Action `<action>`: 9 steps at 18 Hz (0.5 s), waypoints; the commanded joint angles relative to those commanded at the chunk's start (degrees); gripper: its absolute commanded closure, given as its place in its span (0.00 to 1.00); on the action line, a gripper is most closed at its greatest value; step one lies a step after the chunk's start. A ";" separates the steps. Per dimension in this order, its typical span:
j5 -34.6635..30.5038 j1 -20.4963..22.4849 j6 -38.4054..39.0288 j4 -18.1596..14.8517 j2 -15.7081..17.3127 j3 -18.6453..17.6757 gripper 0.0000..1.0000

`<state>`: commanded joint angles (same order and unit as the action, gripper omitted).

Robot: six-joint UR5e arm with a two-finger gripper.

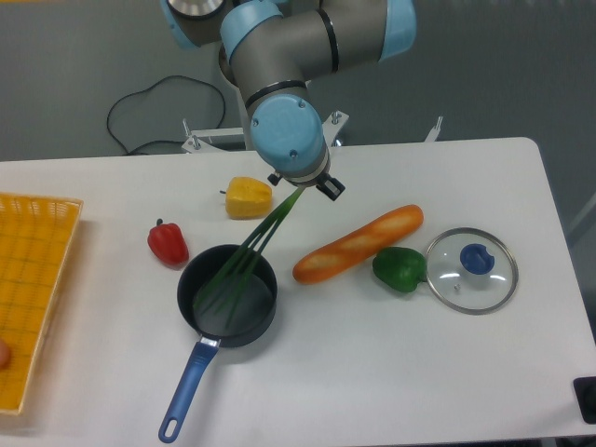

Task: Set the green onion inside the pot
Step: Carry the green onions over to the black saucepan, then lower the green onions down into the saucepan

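My tool hangs over a white table point(419, 372) whose rounded far corner lies off to its right. Behind it, past the table's back edge, runs a dull grey floor point(84, 56), evenly lit. A black cable point(140, 98) loops there to the tool's left, and white metal brackets point(200, 140) stand just behind.
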<state>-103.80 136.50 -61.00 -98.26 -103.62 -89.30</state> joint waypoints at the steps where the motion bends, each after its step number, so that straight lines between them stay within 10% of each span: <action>1: 0.00 -0.53 0.09 0.09 -0.35 -0.26 0.85; 9: -2.81 -1.85 1.41 -1.49 -2.11 -0.62 0.85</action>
<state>-106.61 134.65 -59.59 -99.75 -105.73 -89.91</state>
